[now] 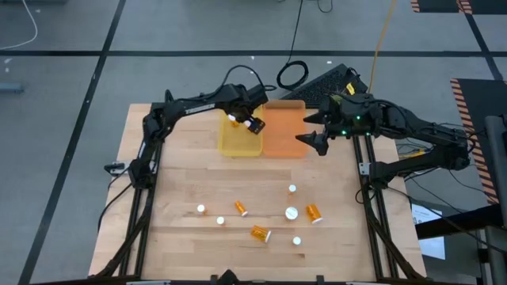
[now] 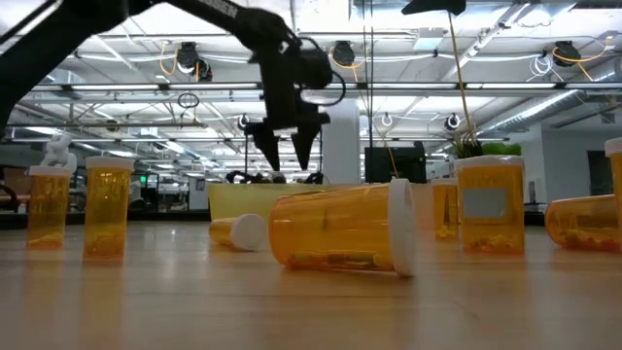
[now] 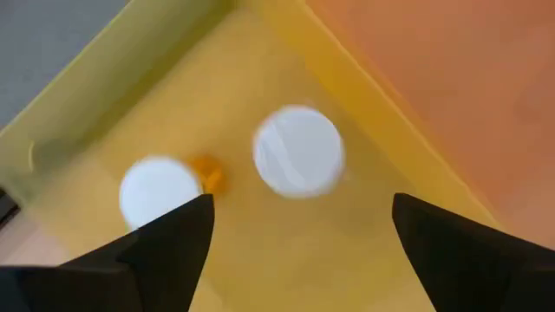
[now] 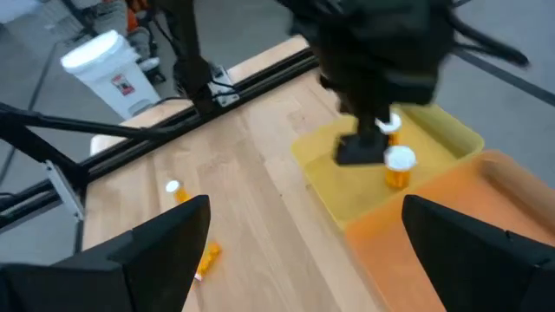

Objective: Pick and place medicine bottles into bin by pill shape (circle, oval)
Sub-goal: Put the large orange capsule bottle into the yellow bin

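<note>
Left claw: your left claw (image 1: 252,120) hangs over the yellow translucent plastic tray (image 1: 238,145) at the far middle of the worktop (image 1: 182,182), fingers spread and holding nothing.
Why there: two orange translucent pill bottles with white caps (image 3: 299,152) stand in the yellow tray right under it, so you look to have just let one go; one bottle (image 4: 399,165) stands beside the fingertips in the right wrist view.
Right claw: your right claw (image 1: 314,131) waits, released and empty, over the right edge of the orange translucent plastic tray (image 1: 281,131), clear of the left arm's path.
Count, trays: two, side by side and touching; the orange one shows no bottles.
Count, loose bottles: eight on the near worktop, five upright, three on their sides (image 1: 261,233).
</note>
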Motion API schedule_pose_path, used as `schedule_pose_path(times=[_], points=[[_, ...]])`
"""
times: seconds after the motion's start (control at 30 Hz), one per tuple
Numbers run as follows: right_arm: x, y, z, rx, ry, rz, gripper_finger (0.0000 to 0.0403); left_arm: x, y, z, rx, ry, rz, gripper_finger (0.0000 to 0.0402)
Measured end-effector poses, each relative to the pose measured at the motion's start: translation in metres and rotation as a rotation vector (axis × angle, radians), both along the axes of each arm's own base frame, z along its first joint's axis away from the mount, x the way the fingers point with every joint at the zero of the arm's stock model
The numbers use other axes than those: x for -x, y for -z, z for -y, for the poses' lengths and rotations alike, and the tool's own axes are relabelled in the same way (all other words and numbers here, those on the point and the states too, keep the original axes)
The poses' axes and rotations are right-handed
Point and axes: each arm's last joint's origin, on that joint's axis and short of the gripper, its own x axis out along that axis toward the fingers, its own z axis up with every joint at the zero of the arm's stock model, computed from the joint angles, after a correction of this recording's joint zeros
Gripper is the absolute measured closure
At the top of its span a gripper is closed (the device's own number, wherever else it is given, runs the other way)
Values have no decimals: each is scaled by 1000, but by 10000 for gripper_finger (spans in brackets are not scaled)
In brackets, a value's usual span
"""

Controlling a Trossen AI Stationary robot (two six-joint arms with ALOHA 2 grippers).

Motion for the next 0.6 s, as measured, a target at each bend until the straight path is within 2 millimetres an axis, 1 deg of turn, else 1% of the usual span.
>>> schedule_pose_path(times=[0.1, 0.23, 0.33, 0.43, 0.5, 0.6], points=[[2, 2, -3, -8, -14, -25, 27, 4, -25, 17, -14, 4, 54, 57], [7, 2, -6, -40, -30, -40, 27, 9, -56, 50, -12, 7, 130, 71], [11, 3, -9, -74, -47, -56, 27, 12, -80, 84, -8, 41, 202, 82], [17, 4, -12, -94, -54, -76, 27, 13, -97, 122, 1, 96, 254, 93], [20, 5, -15, -101, -66, -96, 27, 15, -103, 147, 11, 128, 276, 100], [25, 7, -19, -102, -87, -132, 27, 13, -105, 185, 38, 198, 285, 109]])
